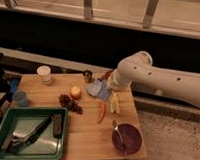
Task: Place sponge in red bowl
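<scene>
The dull blue sponge (106, 94) hangs at the end of my white arm, above the middle of the wooden table (86, 134). My gripper (111, 88) is holding it, mostly hidden by the wrist. The small red bowl (105, 75) shows only as an orange-red rim behind the wrist, just beyond the sponge. A paler light-blue pad (94, 88) lies to the sponge's left.
A yellow item (114, 103) and a red chili (101, 112) lie in front of the sponge. A maroon bowl with a spoon (126, 138) is front right. A green tray (28, 135), blue cup (20, 97), white cup (43, 74), dark can (87, 75), orange fruit (75, 92) and dark cluster (70, 103) stand to the left.
</scene>
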`<state>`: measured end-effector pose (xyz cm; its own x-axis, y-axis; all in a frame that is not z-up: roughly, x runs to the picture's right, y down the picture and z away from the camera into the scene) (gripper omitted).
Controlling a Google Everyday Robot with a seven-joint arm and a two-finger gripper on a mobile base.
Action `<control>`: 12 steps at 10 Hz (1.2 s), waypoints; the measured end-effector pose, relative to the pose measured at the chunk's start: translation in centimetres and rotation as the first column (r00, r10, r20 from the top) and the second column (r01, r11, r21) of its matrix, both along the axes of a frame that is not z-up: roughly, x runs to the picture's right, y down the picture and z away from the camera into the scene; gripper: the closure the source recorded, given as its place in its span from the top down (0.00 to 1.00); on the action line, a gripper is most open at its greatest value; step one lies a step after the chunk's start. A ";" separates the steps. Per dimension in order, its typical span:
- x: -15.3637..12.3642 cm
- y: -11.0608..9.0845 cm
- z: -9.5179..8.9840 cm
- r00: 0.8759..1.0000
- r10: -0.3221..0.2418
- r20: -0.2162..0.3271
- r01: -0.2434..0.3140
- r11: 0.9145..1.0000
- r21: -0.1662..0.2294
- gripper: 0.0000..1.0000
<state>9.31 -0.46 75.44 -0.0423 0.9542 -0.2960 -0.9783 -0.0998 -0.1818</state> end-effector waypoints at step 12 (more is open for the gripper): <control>3.6 -11.6 6.2 0.992 0.083 -0.097 -0.076 0.995 0.072 0.00</control>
<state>12.86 -12.07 81.67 -0.1445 0.9644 -0.2214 -0.9813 -0.1685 -0.0932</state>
